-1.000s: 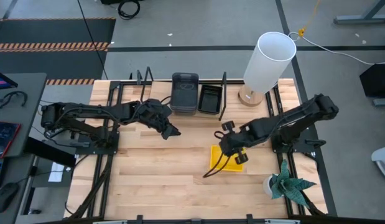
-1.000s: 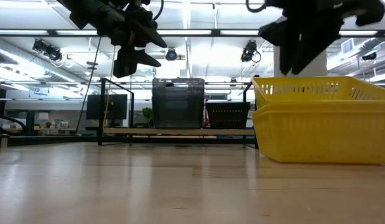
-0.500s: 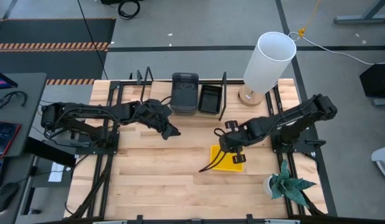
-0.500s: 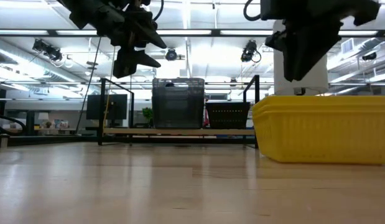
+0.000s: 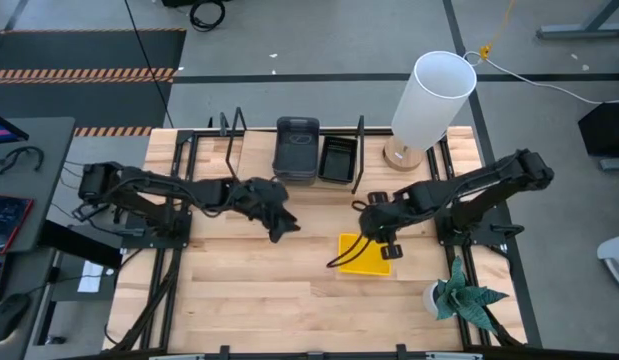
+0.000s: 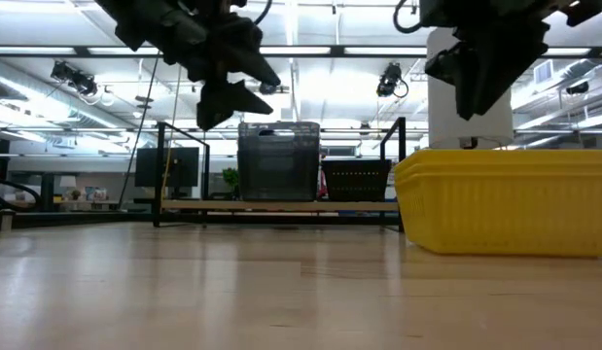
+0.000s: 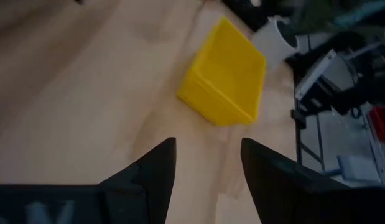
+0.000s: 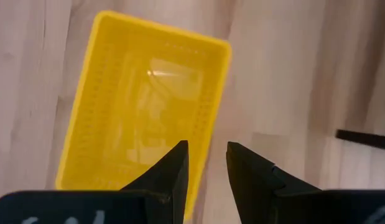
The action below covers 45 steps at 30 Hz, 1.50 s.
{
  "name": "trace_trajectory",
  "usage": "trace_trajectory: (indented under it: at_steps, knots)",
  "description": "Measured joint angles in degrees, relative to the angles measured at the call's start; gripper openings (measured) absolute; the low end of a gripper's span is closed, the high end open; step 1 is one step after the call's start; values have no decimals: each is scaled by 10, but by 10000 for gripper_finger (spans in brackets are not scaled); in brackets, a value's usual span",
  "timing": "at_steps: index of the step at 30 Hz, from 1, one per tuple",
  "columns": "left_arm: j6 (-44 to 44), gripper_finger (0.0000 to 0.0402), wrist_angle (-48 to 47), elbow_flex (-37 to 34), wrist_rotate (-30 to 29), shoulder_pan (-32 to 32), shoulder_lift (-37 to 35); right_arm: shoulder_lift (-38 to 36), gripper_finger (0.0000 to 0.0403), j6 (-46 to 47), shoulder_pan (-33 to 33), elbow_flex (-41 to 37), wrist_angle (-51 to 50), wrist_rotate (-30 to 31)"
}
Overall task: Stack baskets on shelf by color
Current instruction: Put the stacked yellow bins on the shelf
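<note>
Two bright yellow baskets sit nested, one in the other, on the tabletop right of centre; they also show in the low view. My right gripper hovers open just above them, over one long rim, touching nothing. My left gripper is open and empty in mid-air left of them, pointing toward them. On the shelf at the far edge stand a stack of dark grey baskets and a black slotted basket.
A tall white cylinder lamp stands at the far right beside the shelf. A small potted plant stands at the near right. A dark cable hangs from my right wrist over the yellow baskets' left part. Bare tabletop lies at the near left.
The upper yellow basket, held raised and tilted above the lower one a second ago, has dropped into it and now sits nested and level. My left gripper has moved toward the table's right and near edges, closer to the yellow baskets.
</note>
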Motion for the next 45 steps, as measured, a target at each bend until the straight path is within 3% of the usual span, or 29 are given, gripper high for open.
trace_trajectory:
  at_steps: [5, 11, 19, 26, 36, 40, 45]
  knots:
    - [-1, 188, 39, 1, 17, -25, 35, -65, 115, 8, -17, -20, 6, 22]
    - [37, 188, -5, 70, 21, -48, 92, -133, 115, 19, -23, -19, 60, 82]
    - [249, 188, -135, 233, 19, -69, 187, -191, 114, -4, -22, -19, 107, 146]
    - [359, 188, -193, 350, 6, -70, 262, -231, 114, 11, -2, -24, 120, 201]
    - [513, 188, -322, 495, -36, -73, 364, -311, 114, 55, 52, -140, 207, 223]
    - [606, 188, -356, 535, -77, -83, 398, -348, 114, 71, 70, -179, 232, 240]
    - [793, 188, -349, 532, -121, -102, 405, -386, 114, 76, 89, -213, 255, 249]
